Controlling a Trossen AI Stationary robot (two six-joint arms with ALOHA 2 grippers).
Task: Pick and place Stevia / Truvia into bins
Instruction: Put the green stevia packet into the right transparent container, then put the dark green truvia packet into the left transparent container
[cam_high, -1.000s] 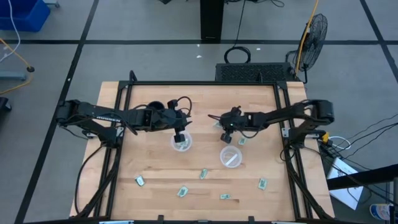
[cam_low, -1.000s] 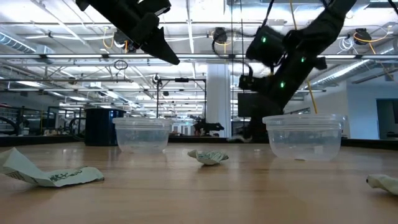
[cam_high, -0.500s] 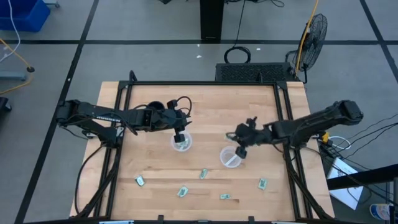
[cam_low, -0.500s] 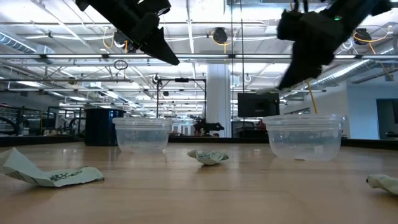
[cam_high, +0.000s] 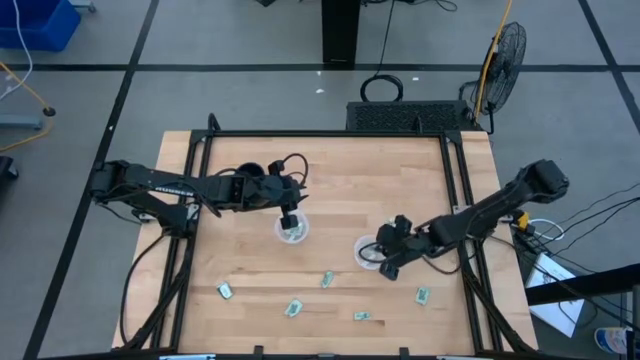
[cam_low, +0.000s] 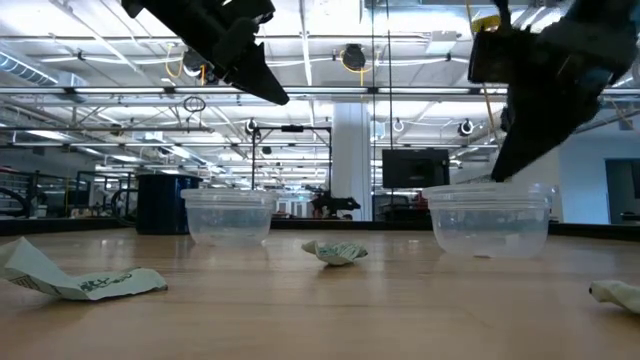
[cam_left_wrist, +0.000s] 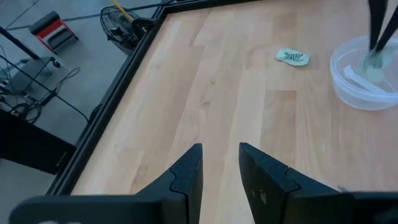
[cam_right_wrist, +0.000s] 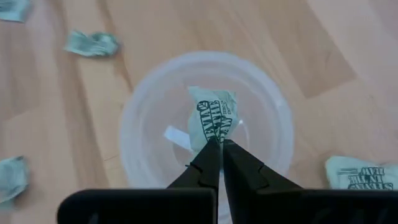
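Observation:
My right gripper (cam_right_wrist: 216, 144) is shut on a green-and-white Stevia packet (cam_right_wrist: 211, 118) over the right clear cup (cam_high: 366, 252), whose bottom carries a white slip (cam_right_wrist: 177, 137). In the low view its tip (cam_low: 500, 172) hangs just above that cup's rim (cam_low: 488, 190). My left gripper (cam_high: 289, 217) hovers above the left clear cup (cam_high: 291, 231), fingers slightly open (cam_left_wrist: 221, 155) and holding nothing. Several more packets lie flat on the table near its near edge (cam_high: 225, 291) (cam_high: 293, 308) (cam_high: 327, 279). My right gripper pinches the packet at its lower edge (cam_right_wrist: 213, 138) between the two fingertips, slanting down from above. The packet is lifted clear and stands beyond the fingertips, over the cup's opening.
A black mug (cam_high: 249, 175) stands at the far left, beside my left arm. Loose packets lie beside the right cup (cam_right_wrist: 364, 173) (cam_left_wrist: 292, 57) and toward the near right (cam_high: 422, 295) (cam_high: 362, 316). A black frame (cam_high: 460, 190) borders the table.
My right gripper has swung from far of the right cup toward the table's near edge and come up over that cup. My left arm has kept still.

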